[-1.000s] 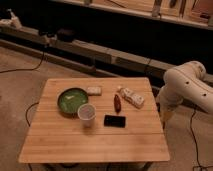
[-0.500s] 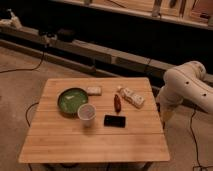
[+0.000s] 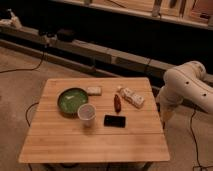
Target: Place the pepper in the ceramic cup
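Note:
The dark-red pepper (image 3: 117, 102) lies on the wooden table (image 3: 95, 142), near its middle, with the paler stem end pointing away from me. The white ceramic cup (image 3: 86, 113) stands upright to the pepper's left, close beside the green bowl. The white arm comes in from the right. My gripper (image 3: 167, 116) hangs at the end of the arm, just off the table's right edge, well to the right of the pepper and well above the tabletop. Nothing shows in it.
A green bowl (image 3: 71, 100) sits left of centre. A flat black phone (image 3: 115, 121) lies just in front of the pepper. A white packet (image 3: 133, 97) lies right of the pepper, and a small pale block (image 3: 93, 90) behind the bowl. Cables run across the floor.

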Robot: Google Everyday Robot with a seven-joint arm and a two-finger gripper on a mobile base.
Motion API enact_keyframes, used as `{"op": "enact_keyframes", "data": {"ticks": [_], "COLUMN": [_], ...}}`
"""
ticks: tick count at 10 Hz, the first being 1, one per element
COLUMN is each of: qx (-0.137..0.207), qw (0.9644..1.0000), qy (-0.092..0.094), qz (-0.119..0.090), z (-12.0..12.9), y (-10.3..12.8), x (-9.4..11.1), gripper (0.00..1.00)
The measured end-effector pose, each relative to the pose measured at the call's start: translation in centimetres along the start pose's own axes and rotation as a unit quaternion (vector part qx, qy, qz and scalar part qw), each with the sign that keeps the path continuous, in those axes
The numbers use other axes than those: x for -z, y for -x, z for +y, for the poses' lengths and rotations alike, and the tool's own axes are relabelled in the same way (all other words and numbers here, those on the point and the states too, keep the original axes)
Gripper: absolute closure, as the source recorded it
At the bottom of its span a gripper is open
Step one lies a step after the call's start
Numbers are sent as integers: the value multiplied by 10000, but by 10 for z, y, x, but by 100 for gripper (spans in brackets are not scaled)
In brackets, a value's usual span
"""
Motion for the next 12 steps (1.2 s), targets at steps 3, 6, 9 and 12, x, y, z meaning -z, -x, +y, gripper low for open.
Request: {"op": "enact_keyframes", "data": {"ticks": [3, 6, 9, 12], "qx": [3, 376, 1256, 1551], "qw": [10000, 9992, 9895, 9826], "qy": [0, -145, -621, -857], "qz": [3, 25, -360, -558], "z": [0, -10, -34, -43], "y": [0, -5, -3, -5], "x": [0, -1, 6, 11], "gripper": [35, 35, 35, 35]}}
